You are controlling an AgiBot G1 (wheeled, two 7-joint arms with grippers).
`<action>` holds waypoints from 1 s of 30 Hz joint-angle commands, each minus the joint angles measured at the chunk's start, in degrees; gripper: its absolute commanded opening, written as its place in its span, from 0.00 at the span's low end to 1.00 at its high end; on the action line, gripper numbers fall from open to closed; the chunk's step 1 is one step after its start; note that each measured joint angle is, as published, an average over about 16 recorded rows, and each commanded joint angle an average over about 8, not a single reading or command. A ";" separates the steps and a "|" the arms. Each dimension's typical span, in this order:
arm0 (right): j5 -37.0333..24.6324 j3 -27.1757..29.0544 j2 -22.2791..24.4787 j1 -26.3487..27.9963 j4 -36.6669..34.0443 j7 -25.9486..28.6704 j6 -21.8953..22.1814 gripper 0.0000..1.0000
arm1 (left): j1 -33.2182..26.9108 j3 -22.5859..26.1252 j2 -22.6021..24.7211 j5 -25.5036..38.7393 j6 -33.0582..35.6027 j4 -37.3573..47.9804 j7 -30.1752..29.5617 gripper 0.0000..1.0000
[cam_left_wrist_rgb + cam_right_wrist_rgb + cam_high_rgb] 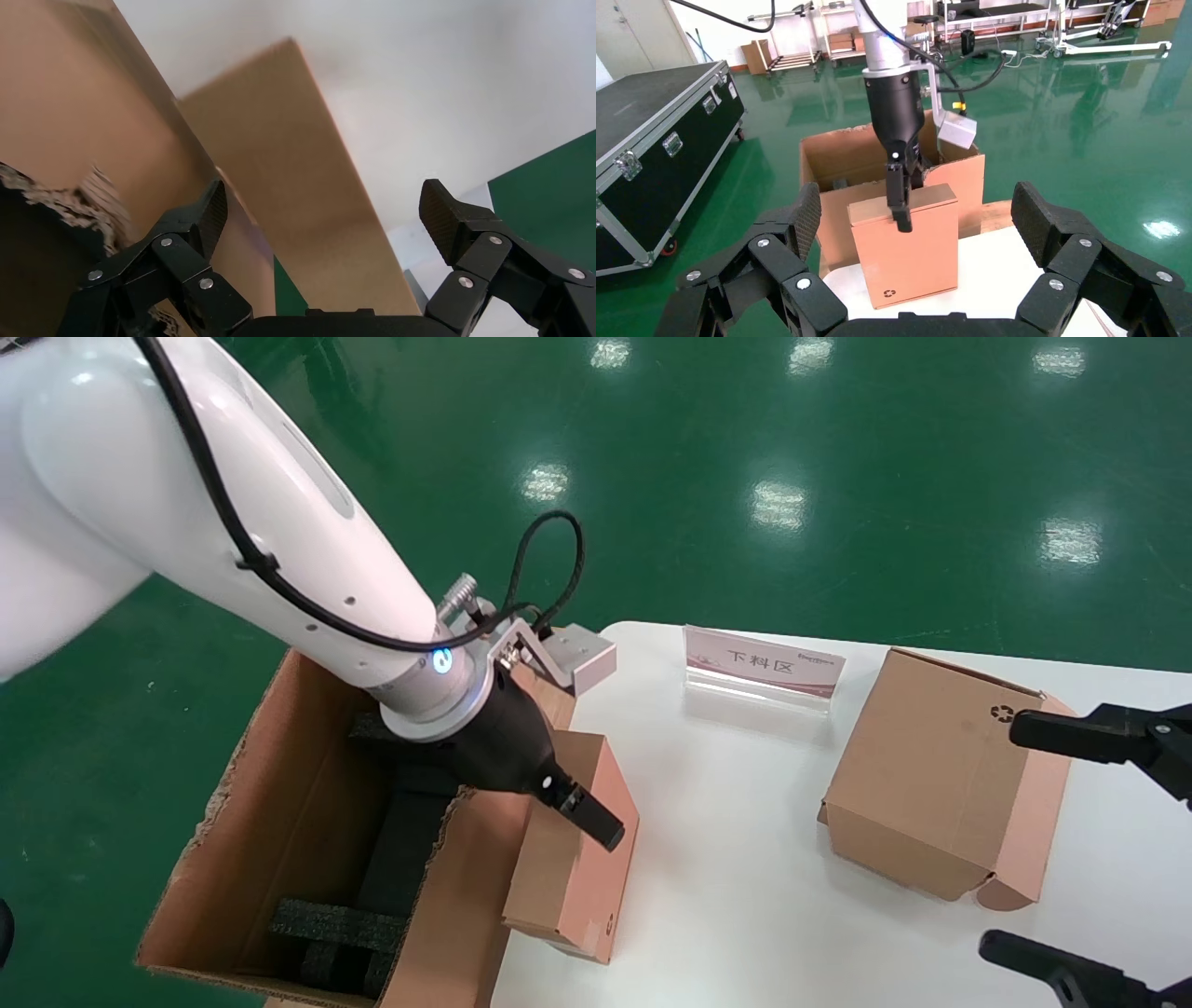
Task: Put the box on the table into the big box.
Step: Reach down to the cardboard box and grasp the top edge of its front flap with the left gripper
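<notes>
On the left, the big box, its top edges ragged and black foam inserts lying inside, stands against the edge of the white bench. The slim box stands on edge on the bench, touching or just beside the carton's near wall. The left end effector straddles its top edge, its fingers spread wide and not yet closed on the cardboard, as the left wrist view shows. The step in hand appears to be the grasp: the next move calls for closing on the thin top edge, lifting the box above the torn rim, then carrying it leftward over the opening. The rim stands close beside the box, so a lift too low could snag it, and the foam narrows the room inside. Farther right, a placard and a cube-like cardboard box with a recycling symbol sit well apart from the work. At the far right the right end effector waits wide open.
</notes>
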 commanded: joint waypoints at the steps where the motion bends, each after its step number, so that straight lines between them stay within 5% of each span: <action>1: 0.00 0.00 0.00 0.00 0.00 0.00 0.00 0.56 | 0.34 0.33 0.17 0.03 0.06 0.00 -0.07 0.64; 5: 0.00 0.00 0.00 0.00 0.00 0.00 0.00 0.06 | 0.71 0.65 0.30 0.04 0.12 0.00 -0.14 0.14; 6: 0.00 0.00 0.00 0.00 0.00 0.00 0.00 0.00 | 0.77 0.70 0.32 0.04 0.13 0.00 -0.15 0.01; 29: 0.01 0.01 0.01 -0.01 -0.01 -0.01 0.01 0.00 | 1.15 0.99 0.43 0.04 0.15 0.02 -0.18 0.00; 30: 0.01 0.01 0.01 -0.01 -0.01 0.00 0.01 0.09 | 1.15 0.99 0.43 0.04 0.16 0.02 -0.18 0.00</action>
